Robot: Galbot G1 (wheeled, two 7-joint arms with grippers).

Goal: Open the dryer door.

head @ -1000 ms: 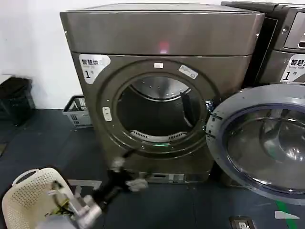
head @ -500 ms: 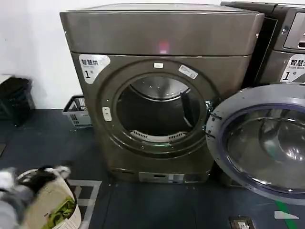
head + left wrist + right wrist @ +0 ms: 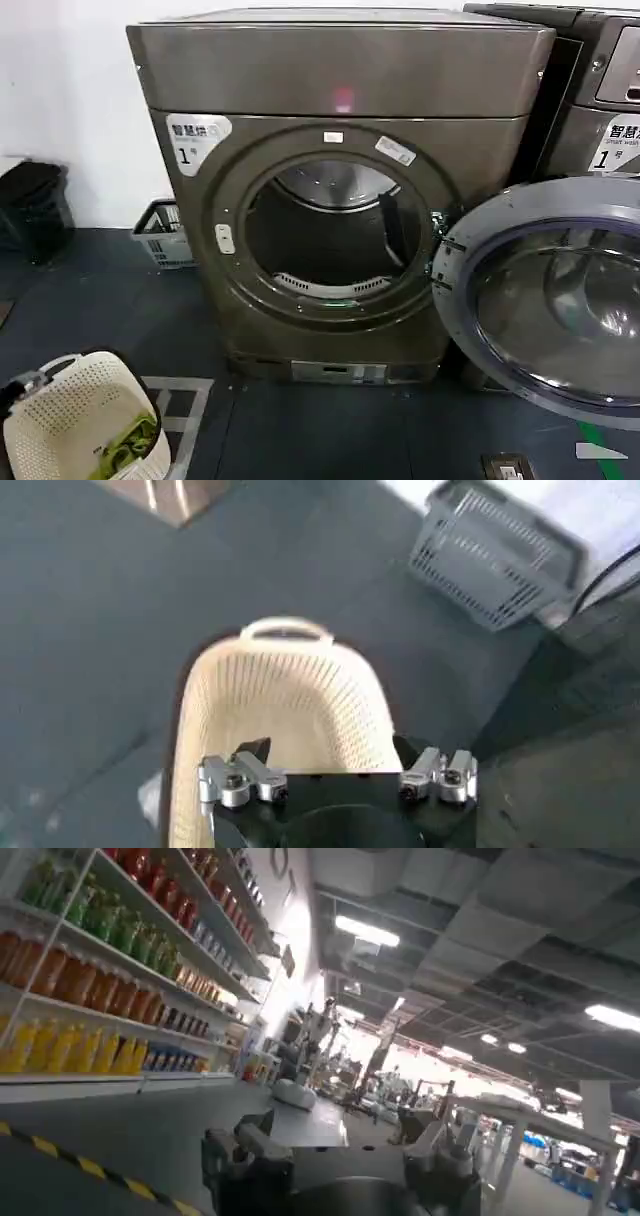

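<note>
The dryer [image 3: 340,70] is a boxy bronze-grey front-loader with a white "1" sticker. Its round drum mouth [image 3: 335,235] gapes open. The dryer door [image 3: 470,240] is swung wide to the right, its grey plastic inner rim and dark glass facing me. My left gripper [image 3: 330,755] hangs low at the left over a cream basket [image 3: 290,690], well away from the door. It is open with nothing between its fingers. My right gripper [image 3: 335,1133] points up and away toward a shop hall and ceiling, open and empty.
The cream perforated basket [image 3: 70,405] stands on the dark floor at the front left with something green inside. A grey wire basket [image 3: 160,235] sits by the dryer's left side, a black bin [image 3: 30,205] farther left. A twin machine [image 3: 600,90] stands at the right.
My left arm has swung from the floor in front of the dryer down to the left, over the cream basket, and to the left edge of the head view. The door stays open.
</note>
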